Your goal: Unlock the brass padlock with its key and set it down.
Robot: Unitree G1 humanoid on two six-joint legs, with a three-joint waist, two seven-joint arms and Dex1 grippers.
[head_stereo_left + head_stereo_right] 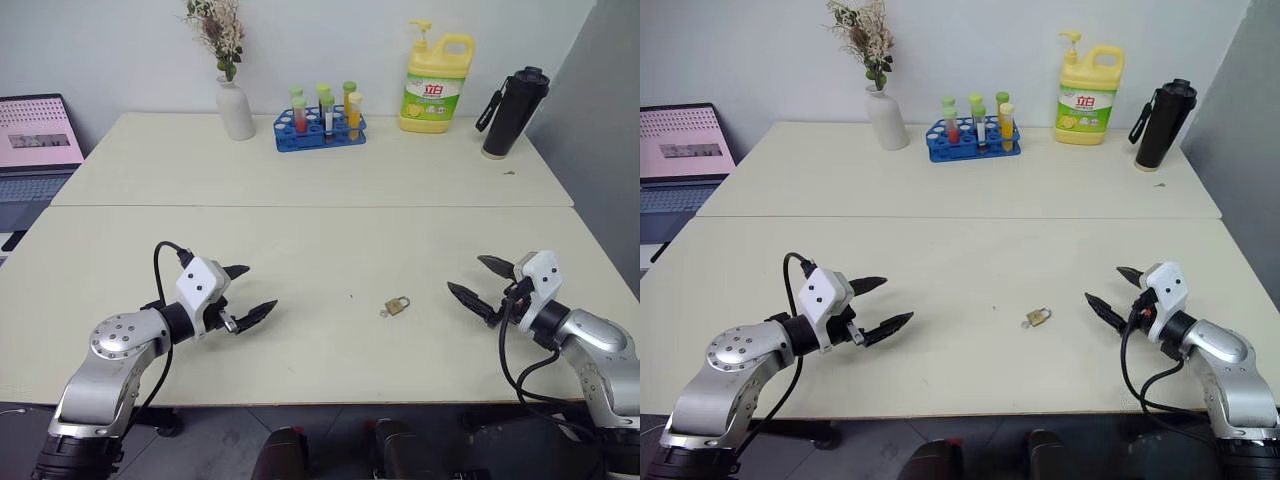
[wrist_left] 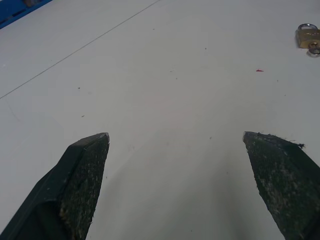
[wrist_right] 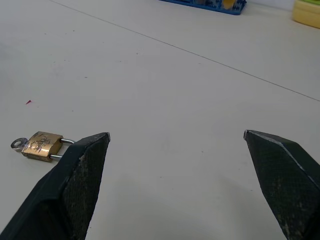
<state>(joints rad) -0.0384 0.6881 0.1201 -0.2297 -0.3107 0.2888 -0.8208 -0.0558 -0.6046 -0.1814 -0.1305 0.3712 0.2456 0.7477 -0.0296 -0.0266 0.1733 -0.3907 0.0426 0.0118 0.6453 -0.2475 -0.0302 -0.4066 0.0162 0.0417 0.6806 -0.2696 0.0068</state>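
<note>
the brass padlock (image 1: 398,305) lies flat on the cream table (image 1: 300,240), between the two arms and nearer the right one, with the key (image 3: 18,144) seemingly already seated in the end of its body – a small silvery ring shows there in the right wrist view. the shackle looks closed. both claws are released and hold nothing: the left gripper (image 1: 243,292) hovers well apart from the lock, the right gripper (image 1: 482,284) near it but not touching.

the main risk, as i judge it, is size – the lock is much smaller than a finger, so a closing jaw could nudge it across the smooth table rather than pinch it. lying flat, it offers little edge to grip; fingertips may scrape the surface or flip it. a clumsy pinch on the key's ring could pull the key out instead of turning it, and one gripper must steady the body while the other twists, or the whole lock just spins. the test tube rack (image 1: 321,123), vase (image 1: 235,108), detergent bottle (image 1: 437,82) and black flask (image 1: 512,111) stand far back, out of harm's way.
</note>
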